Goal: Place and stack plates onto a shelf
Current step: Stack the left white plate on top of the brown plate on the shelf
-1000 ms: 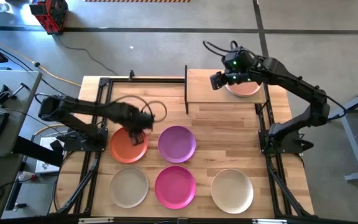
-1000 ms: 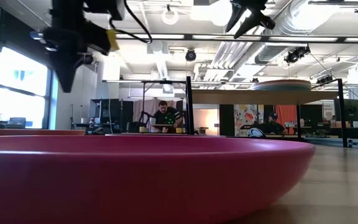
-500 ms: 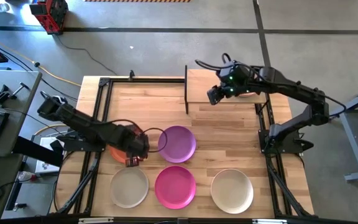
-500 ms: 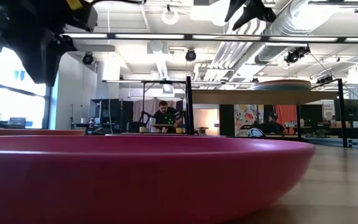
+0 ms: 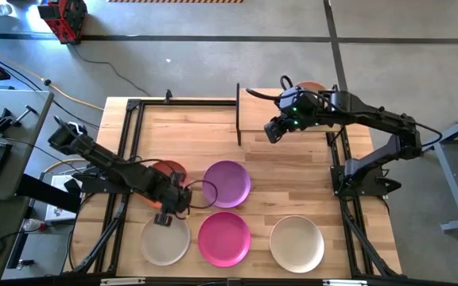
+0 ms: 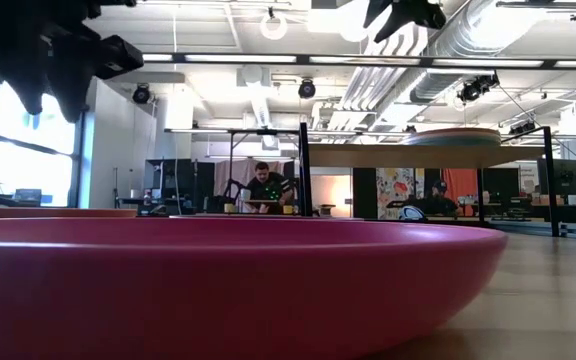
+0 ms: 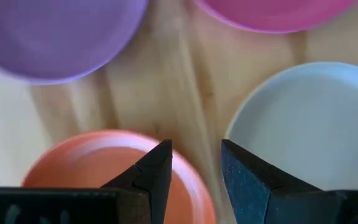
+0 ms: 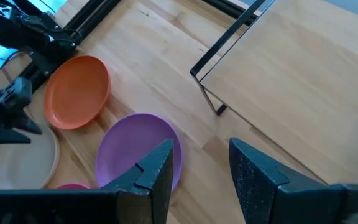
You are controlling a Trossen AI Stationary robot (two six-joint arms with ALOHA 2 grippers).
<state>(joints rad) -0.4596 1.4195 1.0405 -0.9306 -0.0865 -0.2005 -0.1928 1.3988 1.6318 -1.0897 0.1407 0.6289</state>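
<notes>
I see the left gripper empty, jaws slightly apart, between the orange plate at 12 o'clock and beige plate at 6. Right gripper likewise empty, at the shelf front edge.

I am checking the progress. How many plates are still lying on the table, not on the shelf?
5: orange plate, partly under the left arm; purple; beige; magenta; off-white. On the shelf, two more plates show; others may be hidden.
</notes>
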